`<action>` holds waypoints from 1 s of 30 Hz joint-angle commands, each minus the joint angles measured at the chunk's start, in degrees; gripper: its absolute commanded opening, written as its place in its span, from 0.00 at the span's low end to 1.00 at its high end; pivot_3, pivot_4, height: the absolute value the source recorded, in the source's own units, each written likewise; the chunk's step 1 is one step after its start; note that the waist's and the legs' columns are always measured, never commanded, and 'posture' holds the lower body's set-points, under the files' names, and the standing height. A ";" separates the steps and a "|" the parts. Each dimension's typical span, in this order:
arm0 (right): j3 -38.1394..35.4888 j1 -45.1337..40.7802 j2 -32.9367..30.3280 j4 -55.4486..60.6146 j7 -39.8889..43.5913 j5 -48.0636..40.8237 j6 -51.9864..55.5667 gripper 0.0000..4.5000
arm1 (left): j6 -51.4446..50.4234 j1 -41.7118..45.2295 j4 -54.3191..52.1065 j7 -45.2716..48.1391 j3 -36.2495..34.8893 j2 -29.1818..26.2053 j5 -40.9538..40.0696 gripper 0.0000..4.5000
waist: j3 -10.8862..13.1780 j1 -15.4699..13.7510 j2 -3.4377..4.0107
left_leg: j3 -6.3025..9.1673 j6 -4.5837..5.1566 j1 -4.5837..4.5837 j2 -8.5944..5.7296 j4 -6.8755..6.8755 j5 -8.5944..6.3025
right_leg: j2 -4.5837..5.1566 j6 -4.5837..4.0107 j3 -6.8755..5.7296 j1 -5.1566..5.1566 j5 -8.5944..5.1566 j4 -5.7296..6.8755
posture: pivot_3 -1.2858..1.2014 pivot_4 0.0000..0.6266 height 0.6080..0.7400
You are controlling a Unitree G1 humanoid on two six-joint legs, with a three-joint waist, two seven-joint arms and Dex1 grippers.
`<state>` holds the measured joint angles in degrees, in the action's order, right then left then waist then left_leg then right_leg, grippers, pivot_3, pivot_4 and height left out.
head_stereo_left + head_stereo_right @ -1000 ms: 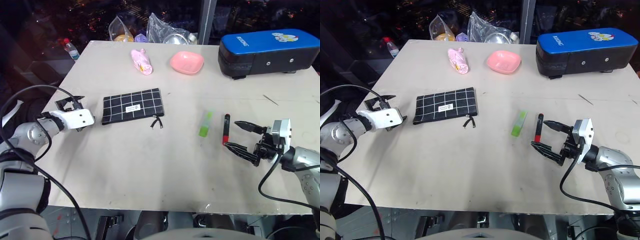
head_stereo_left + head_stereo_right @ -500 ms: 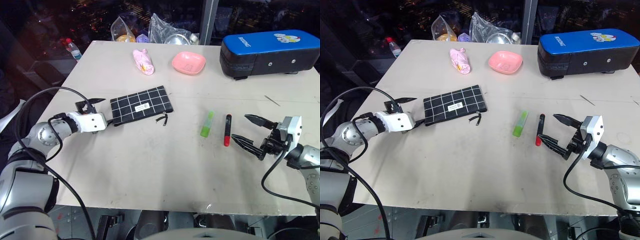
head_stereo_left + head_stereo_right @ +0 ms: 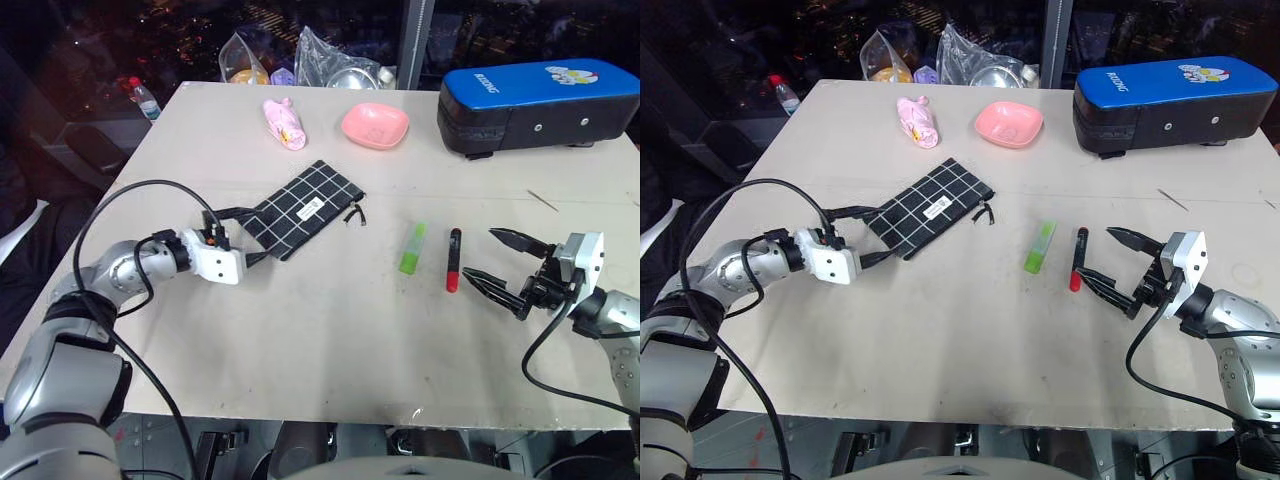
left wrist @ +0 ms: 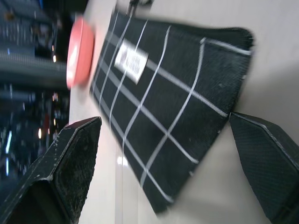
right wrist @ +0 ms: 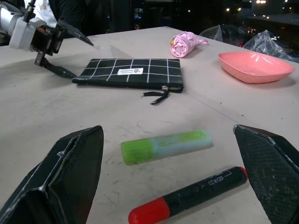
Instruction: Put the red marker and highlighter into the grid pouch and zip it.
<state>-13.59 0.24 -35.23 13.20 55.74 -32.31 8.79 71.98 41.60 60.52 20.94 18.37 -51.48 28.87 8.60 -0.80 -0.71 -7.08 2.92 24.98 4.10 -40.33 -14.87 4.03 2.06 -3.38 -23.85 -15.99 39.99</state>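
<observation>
Grid pouch (image 3: pixel 307 209) flat on the table (image 3: pixel 300 330), skewed: long axis from about 8 o'clock to 2 o'clock, zipper pull (image 3: pixel 353 215) dangling off the 2 o'clock corner, small white label near the middle. At the centre-left of the table, roughly 9 o'clock from the pens.

Highlighter (image 3: pixel 411 248) lying near-vertical, lime body at the 6 o'clock end, pale cap toward 12 o'clock, leaning slightly to 1. Red marker (image 3: pixel 454 259) just beside it at 3 o'clock, apart and nearly parallel: red end at 6 o'clock, black end at 12.

Left gripper (image 3: pixel 248 236) reaching in from 9 o'clock, low over the table, pointing toward 2 o'clock; fingers spread wide to either side of the pouch's 8 o'clock end, nothing clamped. Contact with the fabric not clear.

Right gripper (image 3: pixel 502 265) coming in from 3 o'clock, about level, pointing toward 9 o'clock at the marker; fingers gaping wide, empty, tips just short of the marker.

Far edge at 12 o'clock: pink bowl (image 3: pixel 374 124), pink folded umbrella (image 3: pixel 284 123), blue-topped hard case (image 3: pixel 538 104).
</observation>
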 commanded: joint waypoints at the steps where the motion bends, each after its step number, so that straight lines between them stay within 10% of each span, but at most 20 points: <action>1: -0.95 0.24 0.15 2.06 -0.31 -0.78 -0.61 1.00 | 1.49 -1.85 -1.86 0.46 1.73 0.06 1.73 0.99 | -0.01 -0.01 0.01 | 0.00 0.00 0.00 0.00 0.00 0.00 | 0.00 0.00 0.00 0.00 0.00 0.00 | 0.52 0.24 0.61; 13: -0.21 0.30 0.61 2.24 -0.49 -0.65 -0.39 1.00 | -3.70 -4.59 -9.96 8.63 1.83 0.29 -3.59 0.99 | -0.02 -0.09 0.02 | -0.04 -0.01 -0.04 0.02 0.00 0.01 | -0.02 0.00 0.04 0.02 0.00 0.01 | 0.52 0.24 0.61; 30: -0.47 1.14 0.90 3.40 -1.55 -0.79 -0.35 1.00 | -25.86 2.12 -8.61 -18.22 3.63 8.26 15.44 0.99 | -0.46 -2.10 0.69 | 0.13 0.27 -0.08 0.13 -0.84 -0.01 | 0.09 0.12 -0.18 0.15 -0.23 0.84 | 0.52 0.24 0.61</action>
<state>-13.16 1.37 -34.24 14.84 54.54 -32.23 8.80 49.12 43.13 50.60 4.62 21.12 -43.29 42.75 8.14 -2.90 -0.02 -6.91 3.20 24.95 4.23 -41.16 -14.90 4.12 2.24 -3.55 -23.71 -16.17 40.82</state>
